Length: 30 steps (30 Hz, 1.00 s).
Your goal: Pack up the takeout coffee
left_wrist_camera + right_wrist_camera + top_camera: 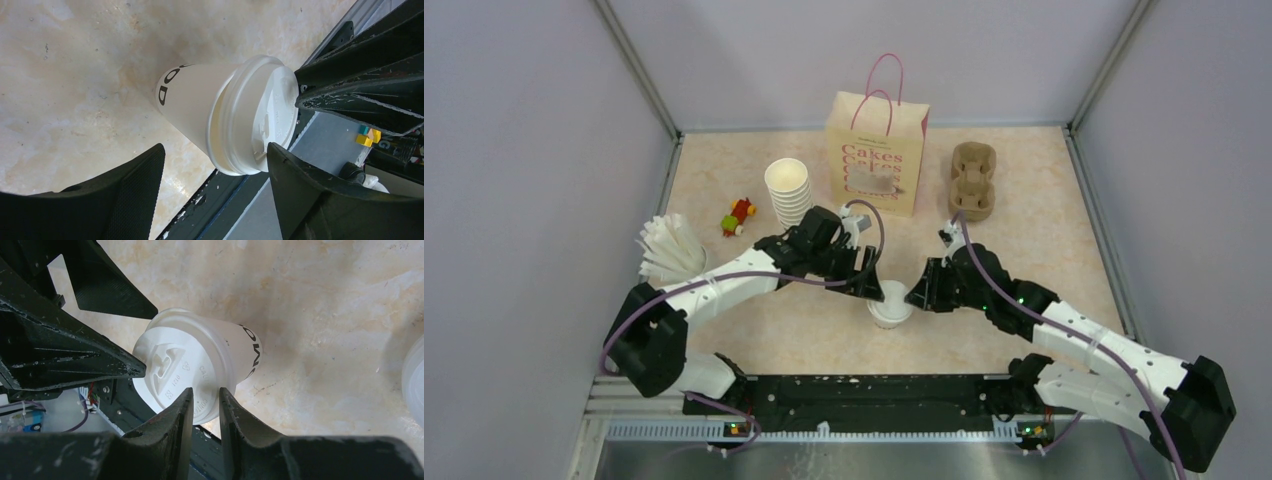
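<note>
Takeout coffee (891, 305) stands upright by the near edge of the table (1034, 230), between my left gripper (872, 287), fingers spread wide, and my right gripper (919, 296), fingers drawn almost together at the lid (170, 370) rim. I judge it light, thin-walled and easily crushed, so I'd squeeze gently just below the lid. Farther back waits the paper bag (876, 160).

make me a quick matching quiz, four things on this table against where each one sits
Things:
1. coffee cup
2. paper bag
3. cup carrier
4. stack of cups

Places:
A. right of the bag, at the back
B. front middle, lid on
C. just left of the bag
D. back middle, standing upright

Pairs: 1-B, 2-D, 3-A, 4-C
</note>
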### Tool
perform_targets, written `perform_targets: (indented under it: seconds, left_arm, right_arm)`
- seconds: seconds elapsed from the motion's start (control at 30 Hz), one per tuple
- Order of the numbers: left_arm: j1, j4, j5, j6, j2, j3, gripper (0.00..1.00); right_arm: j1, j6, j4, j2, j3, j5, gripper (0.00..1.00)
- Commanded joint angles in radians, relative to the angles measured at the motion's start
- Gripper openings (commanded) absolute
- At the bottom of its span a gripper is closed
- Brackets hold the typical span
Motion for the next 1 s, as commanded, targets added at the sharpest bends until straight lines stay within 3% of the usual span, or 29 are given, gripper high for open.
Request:
perform_targets:
  seconds: [0.0,0.33,0.7,0.97]
  left_arm:
    - [-0.010,0.044,0.000,0.026,0.017,0.001,0.79]
    - [-0.029,0.029,-0.013,0.061,0.019,0.027,0.91]
    - [-0.034,0.021,-0.068,0.063,0.022,0.040,0.83]
    - [-0.034,0.002,-0.109,0.065,0.037,0.068,0.86]
  right_arm:
    - [-0.010,-0.014,0.046,0.001,0.007,-0.008,0.25]
    - [-0.009,0.003,0.065,0.001,0.003,-0.023,0.24]
    - [-0.009,-0.001,0.064,0.007,0.010,-0.008,0.24]
    - [-0.009,-0.004,0.050,0.006,0.021,-0.002,0.26]
